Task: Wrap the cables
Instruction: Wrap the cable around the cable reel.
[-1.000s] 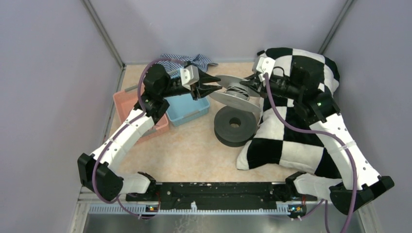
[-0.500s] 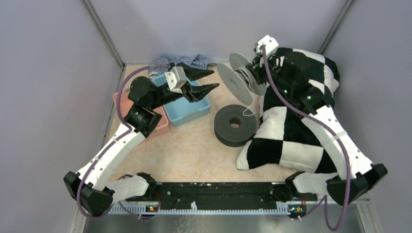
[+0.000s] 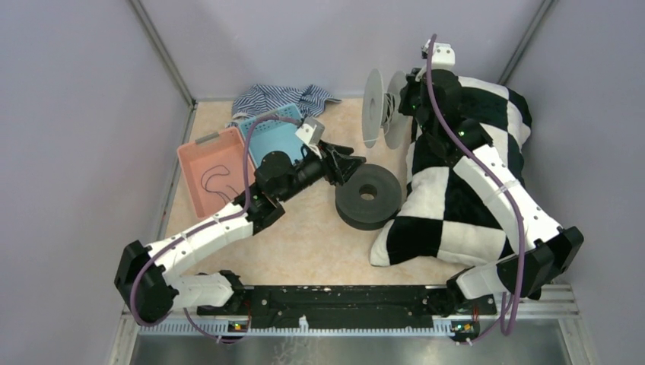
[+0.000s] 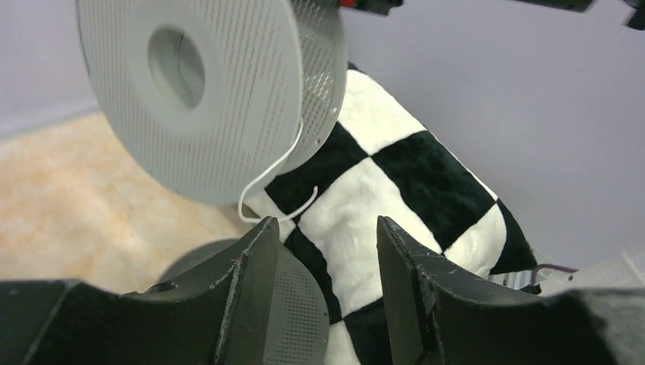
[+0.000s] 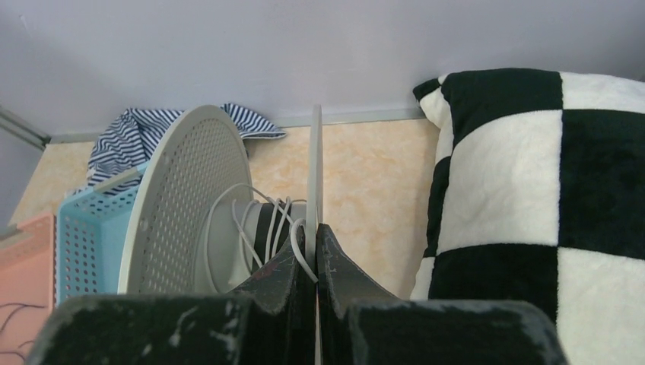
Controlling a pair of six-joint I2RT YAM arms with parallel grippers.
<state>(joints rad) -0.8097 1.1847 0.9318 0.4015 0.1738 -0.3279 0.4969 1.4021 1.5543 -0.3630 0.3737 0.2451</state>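
Note:
The white cable (image 5: 245, 222) is wound loosely round the hub of a light grey spool (image 3: 374, 108). One loose end of the white cable (image 4: 268, 186) dangles below the spool (image 4: 190, 91). My right gripper (image 3: 405, 100) holds the spool on edge in the air at the back, and in its wrist view the gripper (image 5: 316, 228) is shut on the thin flange (image 5: 314, 160). The black cable (image 3: 214, 176) lies in a loop in the pink basket (image 3: 199, 149). My left gripper (image 3: 351, 162) is open and empty (image 4: 327, 224), high above the table.
A blue basket (image 3: 268, 135) stands next to the pink one, with a striped cloth (image 3: 280, 97) behind them. A black-and-white checked pillow (image 3: 449, 220) fills the right side under my right arm. Grey walls close in the back and both sides.
My left gripper opened wider and moved away from the grey spool, then swung down toward the dark spool. My right gripper moved the grey spool toward the back and turned it on edge.

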